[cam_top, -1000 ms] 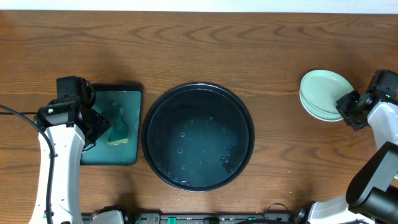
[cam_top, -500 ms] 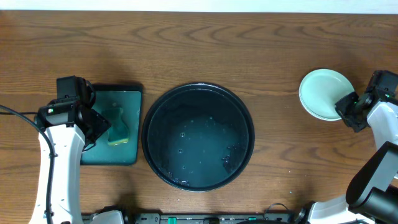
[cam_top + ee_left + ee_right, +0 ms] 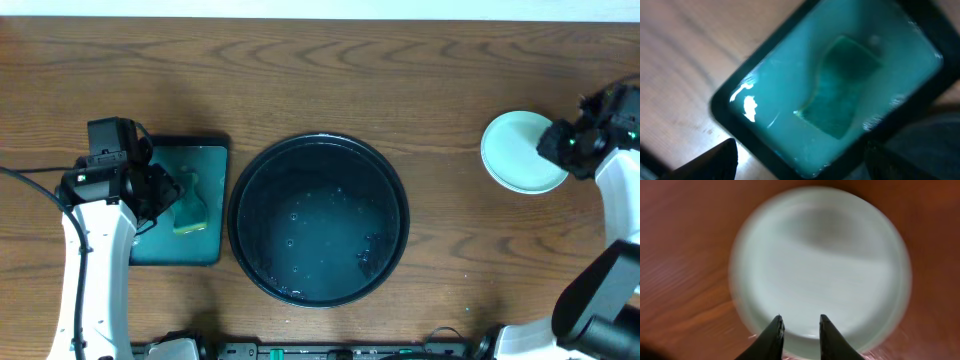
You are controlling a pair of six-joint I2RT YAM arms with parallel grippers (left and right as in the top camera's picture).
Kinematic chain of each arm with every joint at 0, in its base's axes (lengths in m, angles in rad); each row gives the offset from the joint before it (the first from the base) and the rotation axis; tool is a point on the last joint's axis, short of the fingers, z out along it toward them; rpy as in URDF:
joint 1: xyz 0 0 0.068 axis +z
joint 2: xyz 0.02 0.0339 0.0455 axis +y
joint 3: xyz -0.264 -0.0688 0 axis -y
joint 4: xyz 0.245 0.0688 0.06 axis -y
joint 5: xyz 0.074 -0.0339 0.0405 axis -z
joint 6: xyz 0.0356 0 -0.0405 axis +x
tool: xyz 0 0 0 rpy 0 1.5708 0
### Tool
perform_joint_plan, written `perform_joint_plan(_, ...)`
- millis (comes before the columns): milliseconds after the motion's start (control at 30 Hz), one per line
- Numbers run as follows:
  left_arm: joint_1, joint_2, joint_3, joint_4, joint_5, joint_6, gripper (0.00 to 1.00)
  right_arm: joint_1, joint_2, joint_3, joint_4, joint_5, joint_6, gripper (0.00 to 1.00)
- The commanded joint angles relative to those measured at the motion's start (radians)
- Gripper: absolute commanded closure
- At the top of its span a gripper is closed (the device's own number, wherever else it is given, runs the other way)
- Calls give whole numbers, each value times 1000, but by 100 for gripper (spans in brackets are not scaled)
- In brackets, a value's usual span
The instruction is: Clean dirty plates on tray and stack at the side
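**Operator:** What is the state at the right arm?

**Technician:** In the right wrist view, the right gripper (image 3: 800,326) sits at the bottom edge of the frame. Its jaws are narrowly parted and nothing is between them. The plates (image 3: 820,255) lie just beyond the fingertips, filling the centre of the frame, flat on the table (image 3: 320,80). The view is blurred, so the number of plates in the stack cannot be told.

**Operator:** And the tray?

**Technician:** In the overhead view, the tray (image 3: 236,222) is at centre and holds only droplets. The stack is at the upper right, well apart from it. The task appears to be at its last step, which is clearing the stack.

**Operator:** What is the procedure?

**Technician:** Lift straight up before moving sideways. Keep both fingertips above the near rim, because a sideways brush could shift the top plate. Do not close the jaws further while they are over the rim.

**Operator:** And the left side?

**Technician:** The left gripper (image 3: 802,159) is spread wide and holds nothing. It hangs over the sponge (image 3: 840,92) in the small green tray (image 3: 770,85). No action is required there.
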Motion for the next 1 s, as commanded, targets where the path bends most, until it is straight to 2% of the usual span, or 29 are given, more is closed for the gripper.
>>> perform_joint_plan(0,-1,-34,21,11,79,132,19,69,-118,50,3,-107,-229,76)
perform_joint_plan(167,-30,-95,84,10,104,217,19,156,-284,60,3,-35,-286,70)
perform_joint_plan(433,-131,-290,237,-70,146,366,19,229,-562,60,-20,4,-328,48)
perform_joint_plan(533,-187,-383,261,-107,146,369,19,232,-644,60,-32,5,-328,40)
perform_joint_plan(567,-208,-422,263,-122,146,370,19,232,-665,60,-34,5,-328,35)
perform_joint_plan(600,-225,-456,263,-138,146,370,19,232,-681,60,-36,5,-328,11)
perform_joint_plan(633,-241,-488,264,-156,146,377,19,232,-696,60,-37,5,-328,1)
perform_joint_plan(767,-290,-626,264,-236,146,392,19,232,-737,60,-41,5,-328,1)
perform_joint_plan(967,-294,-814,264,-303,145,396,19,232,-741,60,-105,5,-327,1)
